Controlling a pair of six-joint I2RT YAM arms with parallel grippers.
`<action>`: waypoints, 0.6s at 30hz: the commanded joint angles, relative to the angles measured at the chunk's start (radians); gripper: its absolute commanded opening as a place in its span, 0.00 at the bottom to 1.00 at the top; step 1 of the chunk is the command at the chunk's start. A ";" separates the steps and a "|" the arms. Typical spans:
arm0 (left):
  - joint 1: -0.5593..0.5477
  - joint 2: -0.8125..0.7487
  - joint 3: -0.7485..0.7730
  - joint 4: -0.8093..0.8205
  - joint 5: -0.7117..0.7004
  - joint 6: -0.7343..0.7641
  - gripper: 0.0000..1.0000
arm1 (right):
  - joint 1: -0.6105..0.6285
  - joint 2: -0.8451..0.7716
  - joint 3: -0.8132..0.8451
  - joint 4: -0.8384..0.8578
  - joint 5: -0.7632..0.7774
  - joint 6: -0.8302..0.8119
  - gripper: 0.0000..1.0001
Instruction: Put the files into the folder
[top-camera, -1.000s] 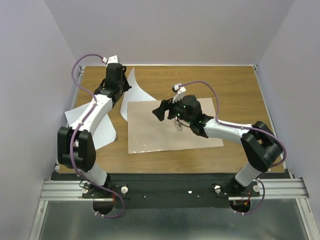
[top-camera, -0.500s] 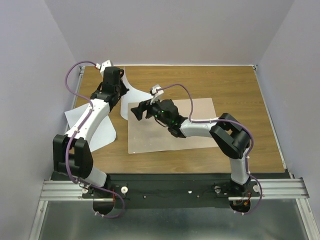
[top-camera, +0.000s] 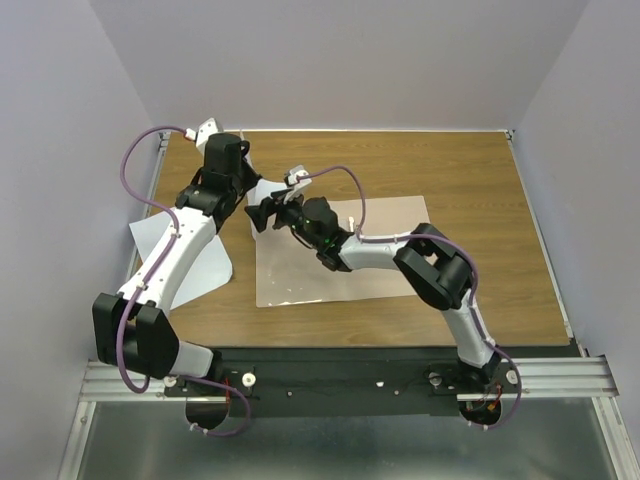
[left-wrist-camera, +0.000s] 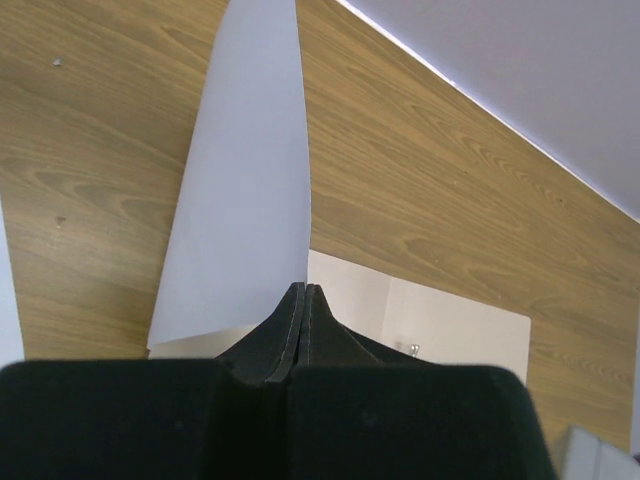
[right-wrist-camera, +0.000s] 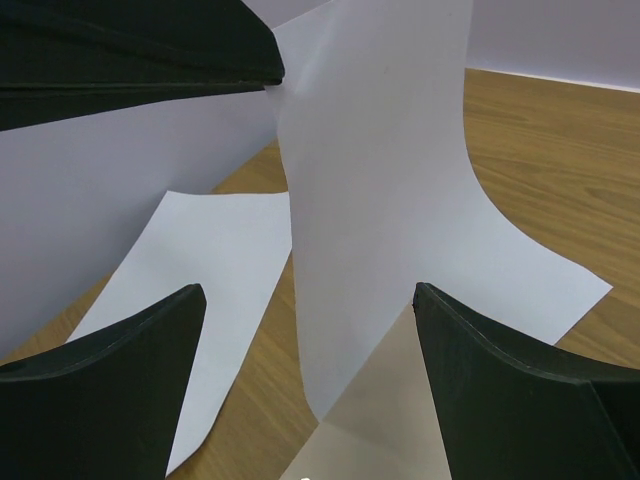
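Observation:
My left gripper (top-camera: 242, 196) is shut on the edge of one of the files, a white sheet (left-wrist-camera: 250, 190) that curves up off the table, its lower part under the folder's far left corner. The second file (top-camera: 205, 270) lies flat on the table to the left, partly under my left arm. The tan folder (top-camera: 380, 270) lies flat in the middle, its small metal clip (left-wrist-camera: 413, 348) showing. At the folder's far left corner my right gripper (top-camera: 258, 215) stands open. In the right wrist view the lifted sheet (right-wrist-camera: 380, 180) hangs just ahead of its spread fingers (right-wrist-camera: 500, 380).
The wooden table (top-camera: 470, 170) stretches to the back and right of the folder. Grey walls close in on three sides. A metal rail (top-camera: 340, 378) with both arm bases runs along the near edge.
My right gripper has swept left across the folder to the lifted sheet, staying open. The left gripper, still shut on the sheet, has shifted slightly toward the folder.

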 joint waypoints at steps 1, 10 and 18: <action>-0.042 -0.031 0.034 -0.046 -0.058 -0.064 0.00 | 0.023 0.073 0.089 0.058 0.077 -0.029 0.93; -0.063 -0.086 0.025 -0.067 -0.099 -0.127 0.00 | 0.023 0.164 0.152 0.096 0.265 0.112 0.75; -0.071 -0.106 0.025 -0.096 -0.124 -0.151 0.00 | 0.026 0.172 0.145 0.150 0.285 0.180 0.25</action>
